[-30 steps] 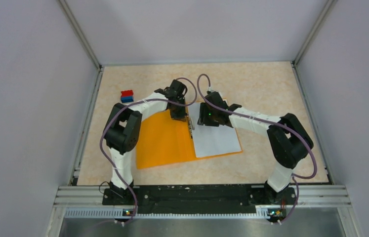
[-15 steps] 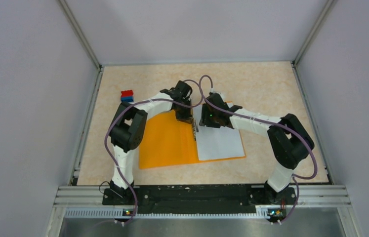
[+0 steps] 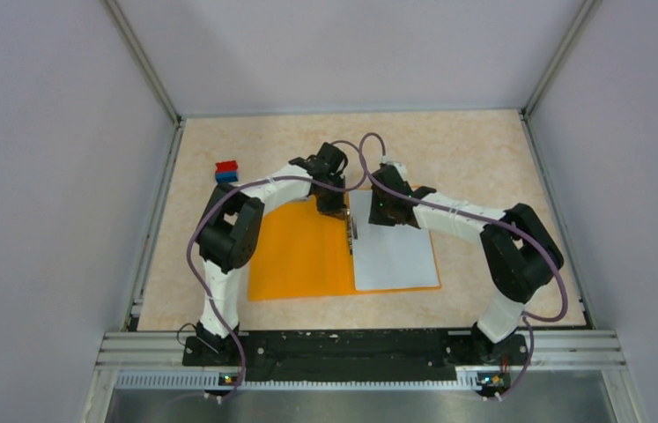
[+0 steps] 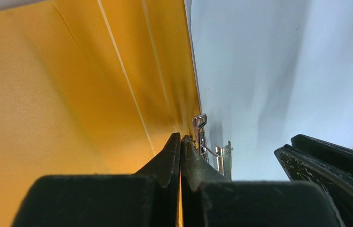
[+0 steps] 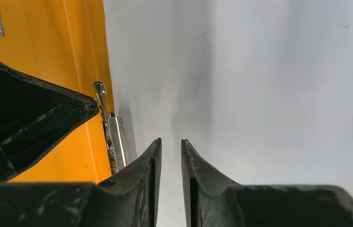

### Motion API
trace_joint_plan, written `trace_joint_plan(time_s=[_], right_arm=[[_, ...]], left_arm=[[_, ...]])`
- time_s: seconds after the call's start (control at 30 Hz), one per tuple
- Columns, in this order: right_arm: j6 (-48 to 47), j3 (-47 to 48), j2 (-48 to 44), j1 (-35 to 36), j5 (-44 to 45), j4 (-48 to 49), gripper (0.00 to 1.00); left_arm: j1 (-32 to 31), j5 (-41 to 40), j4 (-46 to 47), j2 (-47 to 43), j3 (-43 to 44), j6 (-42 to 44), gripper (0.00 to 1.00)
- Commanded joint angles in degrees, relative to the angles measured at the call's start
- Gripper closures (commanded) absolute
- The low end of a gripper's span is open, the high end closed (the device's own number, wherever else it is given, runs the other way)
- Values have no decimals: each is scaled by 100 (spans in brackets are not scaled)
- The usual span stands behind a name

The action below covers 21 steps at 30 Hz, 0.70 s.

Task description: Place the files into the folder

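Observation:
The orange folder (image 3: 299, 260) lies open on the table, and the white files (image 3: 394, 257) rest on its right half. The metal clip (image 4: 202, 137) sits at the fold beside the sheets' left edge and also shows in the right wrist view (image 5: 114, 137). My left gripper (image 3: 336, 210) is shut, its tips (image 4: 180, 136) down at the fold just left of the clip. My right gripper (image 3: 387, 211) hovers low over the far left part of the sheets, its jaws (image 5: 170, 140) a narrow gap apart with only white paper showing between them.
A small red-and-blue block (image 3: 226, 171) stands at the far left of the table. Metal frame posts and grey walls close in the table on the left, right and back. The two grippers are close together over the folder's fold.
The folder with the sheets has slid a little to the right. Both grippers have moved slightly right with it; the left one has stayed low at the fold.

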Motion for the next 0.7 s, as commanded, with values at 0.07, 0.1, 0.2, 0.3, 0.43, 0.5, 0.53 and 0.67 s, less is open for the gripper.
trace_joint_plan(time_s=[0.07,0.1,0.2,0.3,0.43,0.5,0.53,0.67], right_arm=[[-222,264,370,-54,137,-45,86],[-227,295,446,-54,124,-53,89],[-221,350,638,-52,101,-33,94],[-212,403,787,-54,75,-38,96],[-184,422,852,-54,105,-45,96],[-176,416,862,-55,121,-46,96],[-170,421,868,-54,116,-45,96],[-164,433,874,-54,102,-52,96]], left_arm=[[95,-127,-63,-218,391,89,100],[126,-127,-80,-193,457,90,100],[243,-51,-100,-84,621,84,100],[339,75,-94,-11,776,86,98],[399,293,-102,146,943,146,95],[416,504,-85,249,1022,160,93],[424,574,-78,303,1047,160,91],[436,890,0,539,1094,50,89]])
